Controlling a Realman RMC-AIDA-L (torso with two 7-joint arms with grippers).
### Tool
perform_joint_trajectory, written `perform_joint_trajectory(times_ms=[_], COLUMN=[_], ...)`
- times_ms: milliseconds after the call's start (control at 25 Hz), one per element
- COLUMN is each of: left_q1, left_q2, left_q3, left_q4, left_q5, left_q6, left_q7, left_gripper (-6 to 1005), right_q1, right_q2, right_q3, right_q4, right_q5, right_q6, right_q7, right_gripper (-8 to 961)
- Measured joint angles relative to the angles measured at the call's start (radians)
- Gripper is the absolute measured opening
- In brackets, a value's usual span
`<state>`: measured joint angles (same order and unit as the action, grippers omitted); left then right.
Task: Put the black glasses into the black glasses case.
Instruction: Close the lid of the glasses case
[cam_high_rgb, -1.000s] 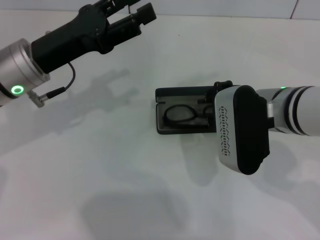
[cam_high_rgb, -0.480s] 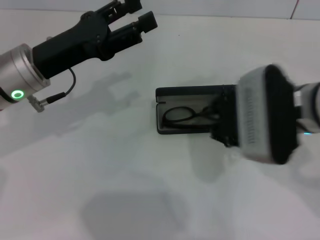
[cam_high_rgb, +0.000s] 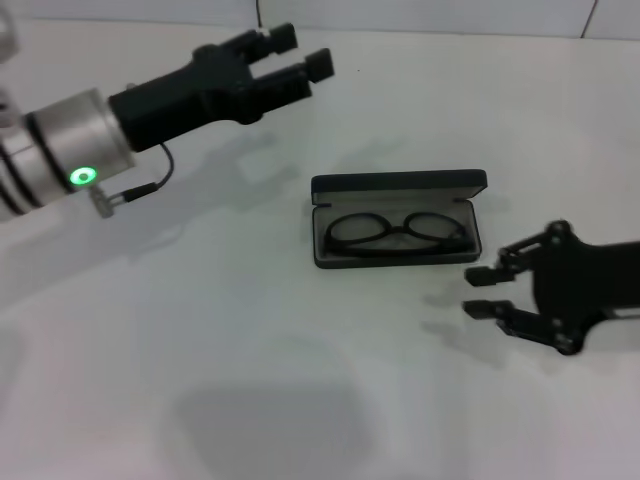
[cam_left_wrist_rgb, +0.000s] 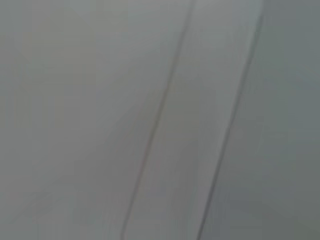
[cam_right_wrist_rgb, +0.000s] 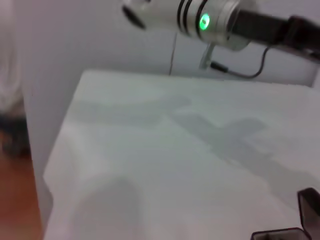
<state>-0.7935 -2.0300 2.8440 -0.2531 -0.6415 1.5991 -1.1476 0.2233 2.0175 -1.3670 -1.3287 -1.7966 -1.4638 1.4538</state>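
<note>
Glasses (cam_high_rgb: 398, 231) in case (cam_high_rgb: 396, 186), beside open right hand (cam_high_rgb: 482, 291).

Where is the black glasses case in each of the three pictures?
Head view: the black glasses case lies open mid-table.
Left wrist view: not in it.
Right wrist view: only its corner peeks in at the edge.
Shared landmark: the left arm's green light.

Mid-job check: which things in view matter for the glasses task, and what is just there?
Job:
- black glasses, lying inside the open case
- black glasses case, lid up
- right gripper, open, beside the case
- left gripper, open, held off at the far left

Just there:
- white table
- nothing else lies on it
</note>
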Motion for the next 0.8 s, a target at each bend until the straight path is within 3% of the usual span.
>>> perform_joint_trajectory(times_ms=[160,240,360,480,600,800], left_q1=[-0.034,-0.082,-0.136,-0.167,-0.176,-0.197], left_q2=[-0.017,-0.034,-0.053,-0.057,-0.057,-0.059], left_q3=[0.0,0.0,0.0,0.0,0.0,0.0], left_q4=[0.0,0.001,0.007,0.033,0.052,0.099], left_q5=[0.041,0.088,0.144,0.19,0.216,0.273], left_q6=[-0.105,-0.189,-0.274,-0.334,-0.387,-0.5], left_q7=[-0.007,-0.015,-0.023,-0.023,-0.025,-0.026], left_gripper=[786,786,786,786,786,786], right_q1=[0.014,0.03,0.037,0.025,0.012,0.004], right_q2=[-0.001,-0.002,-0.012,-0.022,-0.019,-0.019], right_q3=[0.2,0.353,0.506,0.554,0.558,0.56], right_q4=[0.243,0.388,0.52,0.582,0.6,0.621], right_q5=[0.079,0.098,0.091,0.075,0.071,0.071], right_q6=[-0.134,-0.222,-0.339,-0.384,-0.378,-0.373], right_q7=[-0.1,-0.177,-0.296,-0.382,-0.425,-0.438], right_gripper=[354,363,377,390,404,561])
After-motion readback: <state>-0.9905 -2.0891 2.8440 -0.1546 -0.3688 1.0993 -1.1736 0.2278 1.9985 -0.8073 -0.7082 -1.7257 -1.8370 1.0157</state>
